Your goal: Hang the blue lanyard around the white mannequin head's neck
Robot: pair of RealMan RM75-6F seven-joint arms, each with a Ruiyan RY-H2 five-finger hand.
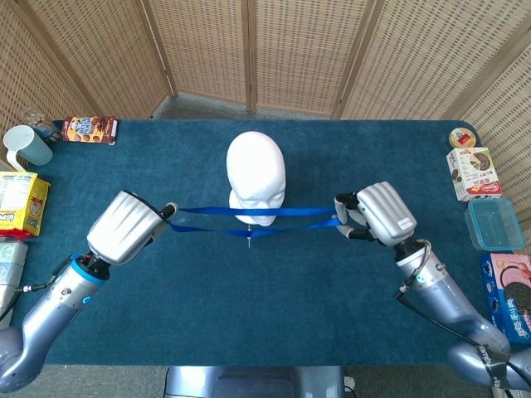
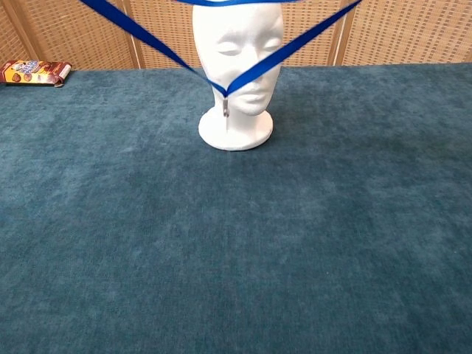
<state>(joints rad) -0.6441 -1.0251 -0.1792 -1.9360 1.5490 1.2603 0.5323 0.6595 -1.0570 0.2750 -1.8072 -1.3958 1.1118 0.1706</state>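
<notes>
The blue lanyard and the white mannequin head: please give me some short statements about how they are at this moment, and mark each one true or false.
1. Each hand holds one end of the blue lanyard loop: the left hand and the right hand. True.
2. The lanyard already hangs around the neck of the white mannequin head. False: the loop is held stretched in the air in front of the face, not yet over the head.
3. The badge lies flat on the blue table. False: it hangs in the air at the bottom of the V, edge-on in the chest view.
4. The mannequin head stands upright. True.
5. Both hands show in the chest view. False: only the straps show there.
</notes>
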